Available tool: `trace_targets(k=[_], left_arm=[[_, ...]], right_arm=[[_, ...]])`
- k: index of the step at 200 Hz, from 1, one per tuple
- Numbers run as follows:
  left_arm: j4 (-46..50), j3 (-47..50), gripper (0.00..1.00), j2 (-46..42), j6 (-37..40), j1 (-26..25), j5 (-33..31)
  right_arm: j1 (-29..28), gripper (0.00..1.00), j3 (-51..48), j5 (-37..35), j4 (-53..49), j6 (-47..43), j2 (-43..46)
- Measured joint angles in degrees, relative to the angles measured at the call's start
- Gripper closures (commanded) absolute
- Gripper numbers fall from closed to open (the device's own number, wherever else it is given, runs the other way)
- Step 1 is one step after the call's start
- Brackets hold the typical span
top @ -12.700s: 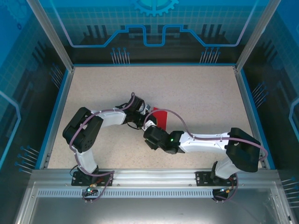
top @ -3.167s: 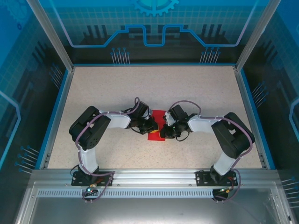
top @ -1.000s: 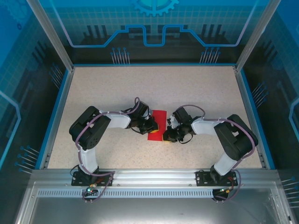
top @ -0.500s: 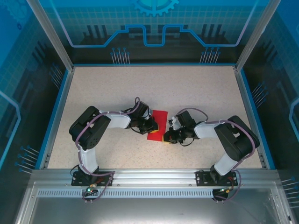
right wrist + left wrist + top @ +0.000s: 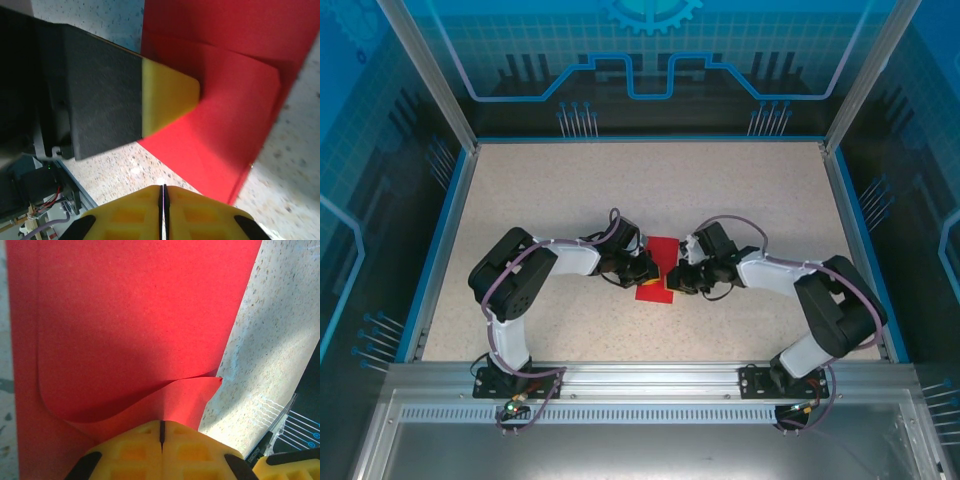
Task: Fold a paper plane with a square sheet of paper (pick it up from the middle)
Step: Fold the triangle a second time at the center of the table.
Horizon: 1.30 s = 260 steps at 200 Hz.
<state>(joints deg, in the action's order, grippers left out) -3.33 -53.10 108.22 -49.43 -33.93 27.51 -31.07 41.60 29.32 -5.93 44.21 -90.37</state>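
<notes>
The square sheet of paper (image 5: 655,291) is bright red and lies folded on the table centre, between both grippers. In the left wrist view the paper (image 5: 130,315) has an upper layer bowing up along a curved crease. My left gripper (image 5: 645,270) is shut, and its yellow fingertips (image 5: 145,450) rest on the paper's left part. My right gripper (image 5: 677,280) sits at the paper's right edge. Its jaws are shut with a hairline slit, over bare table just short of the paper (image 5: 225,100). The left finger's yellow tip (image 5: 170,95) lies across the red sheet.
The speckled beige table (image 5: 740,200) has a blue rim (image 5: 455,230) on three sides and slanted aluminium posts (image 5: 430,75) at the back corners. A metal rail (image 5: 650,375) carrying both arm bases runs along the near edge.
My right gripper has moved up and slightly in, from the paper's lower right corner to its right edge. The left gripper and the paper have stayed put.
</notes>
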Motion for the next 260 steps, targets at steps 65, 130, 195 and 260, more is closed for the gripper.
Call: trace_targets(k=[65, 130, 195, 260], left_arm=[[0.0, 0.0, 1.0, 0.0, 0.0, 0.0, 0.0], [0.0, 0.0, 1.0, 0.0, 0.0, 0.0, 0.0], [0.1, 0.0, 1.0, 0.0, 0.0, 0.0, 0.0], [0.1, 0.0, 1.0, -0.1, 0.0, 0.0, 0.0]], right_arm=[[-0.6, 0.91, 0.4, -1.1, 1.6, 1.1, -7.8], [-0.5, 0.9, -1.1, -0.8, 0.7, 1.0, -5.2], [-0.7, 0.93, -4.5, 0.7, 3.7, 0.8, -4.7], [-0.7, 0.91, -4.5, 0.2, 1.8, 0.9, -1.2]])
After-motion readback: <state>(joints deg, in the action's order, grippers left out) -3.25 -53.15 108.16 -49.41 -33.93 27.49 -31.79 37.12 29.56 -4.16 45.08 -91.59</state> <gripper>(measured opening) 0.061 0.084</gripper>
